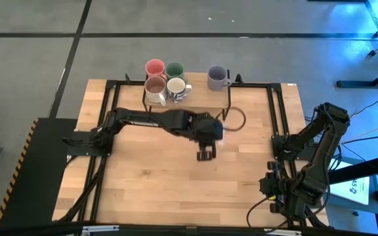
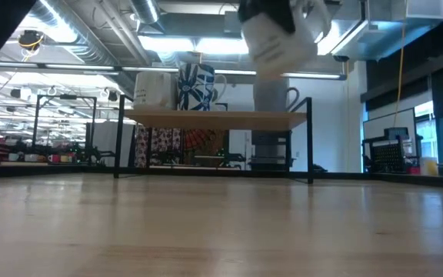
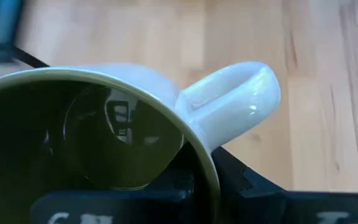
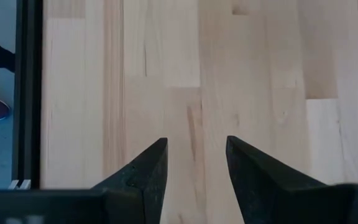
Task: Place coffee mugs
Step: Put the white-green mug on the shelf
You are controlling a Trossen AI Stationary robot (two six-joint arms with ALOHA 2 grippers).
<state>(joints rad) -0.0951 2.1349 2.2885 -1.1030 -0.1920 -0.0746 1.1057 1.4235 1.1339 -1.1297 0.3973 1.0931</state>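
My left gripper (image 1: 207, 155) hangs over the middle of the table, shut on a mug (image 2: 274, 40) that is white outside and olive-green inside (image 3: 104, 137). Five more mugs stand upright on a low rack (image 1: 188, 99) at the far edge. They are a pink one (image 1: 154, 67), a teal-green one (image 1: 174, 69), a white one with a mauve inside (image 1: 155, 85), a white one (image 1: 176, 87) and a lavender one (image 1: 216, 77). My right gripper (image 4: 196, 163) is open over bare wood at the table's right side, touching nothing. My left gripper holds the mug at its rim (image 3: 194, 152), right beside the handle (image 3: 232, 106). One finger seems to be inside the cup and the other finger (image 3: 247, 186) outside, against the wall. The mug is lifted well clear of the table and hangs tilted (image 2: 274, 40).
The rack is a black metal frame with a wooden shelf (image 2: 214, 117), standing on legs at the table's far side. A dark cable loops near its right leg (image 1: 236, 119). Black rails (image 1: 277, 111) border the table. Open wood lies in front of the rack.
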